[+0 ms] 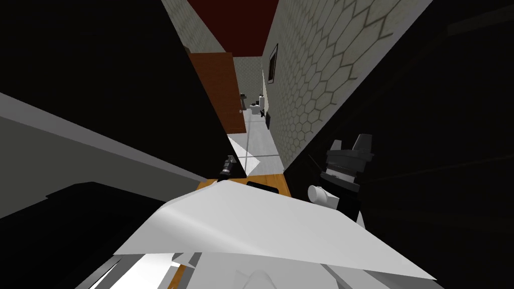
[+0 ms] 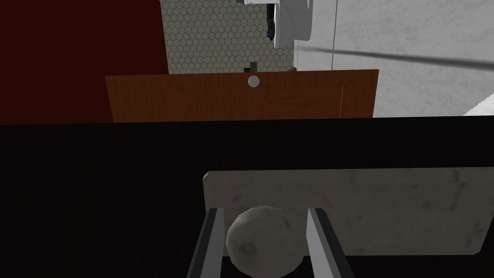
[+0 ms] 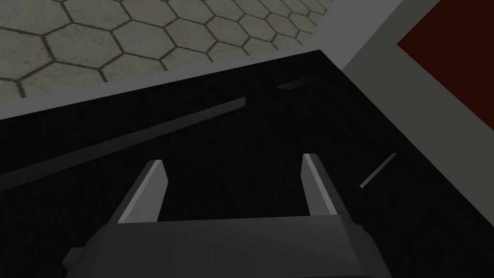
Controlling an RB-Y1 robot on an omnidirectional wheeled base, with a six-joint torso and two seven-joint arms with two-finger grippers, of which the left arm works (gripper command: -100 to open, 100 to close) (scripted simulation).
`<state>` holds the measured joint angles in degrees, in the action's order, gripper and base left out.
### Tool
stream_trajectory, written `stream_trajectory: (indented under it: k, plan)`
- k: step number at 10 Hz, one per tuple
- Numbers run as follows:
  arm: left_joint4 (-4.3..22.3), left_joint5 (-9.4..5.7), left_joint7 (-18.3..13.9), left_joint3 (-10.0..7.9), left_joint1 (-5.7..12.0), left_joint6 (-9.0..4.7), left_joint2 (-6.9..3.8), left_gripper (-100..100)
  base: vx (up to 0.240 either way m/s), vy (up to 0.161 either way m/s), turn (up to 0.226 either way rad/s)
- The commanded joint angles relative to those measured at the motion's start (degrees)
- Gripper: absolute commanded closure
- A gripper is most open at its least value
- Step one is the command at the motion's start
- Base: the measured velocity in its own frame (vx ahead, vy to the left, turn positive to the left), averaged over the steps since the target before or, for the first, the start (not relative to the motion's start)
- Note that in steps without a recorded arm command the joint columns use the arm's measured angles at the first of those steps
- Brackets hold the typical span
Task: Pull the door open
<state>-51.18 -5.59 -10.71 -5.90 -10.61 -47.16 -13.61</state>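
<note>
Hexagon-tiled walls (image 1: 321,65) line the passage where our left end effector (image 2: 265,212) is clenched on the round, pale grey mottled knob (image 2: 263,246) near the edge of the flat black door (image 2: 96,193), which we judge a stiff but slippery hold, while our right end effector (image 3: 234,169) hangs released.

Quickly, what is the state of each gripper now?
Left gripper: closed on the round mottled grey door knob.
Right gripper: open, holding nothing.
</note>
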Motion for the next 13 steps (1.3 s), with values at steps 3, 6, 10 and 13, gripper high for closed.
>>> stream_trajectory:
  k: [3, 6, 10, 13]
  plan:
    - [-0.2, 0.81, -2.4, 1.79, -2.05, -1.76, -1.84, 100, -0.208, 0.029, -0.13]
    - [-0.5, 1.42, -4.2, 3.11, -3.29, -3.04, -3.24, 100, -0.214, 0.033, -0.121]
    - [-0.6, 2.19, -5.7, 4.6, -5.43, -5.41, -4.42, 100, -0.151, 0.027, -0.1]
    - [-0.8, 2.85, -7.3, 5.81, -7.45, -7.97, -5.98, 100, -0.213, 0.041, -0.12]
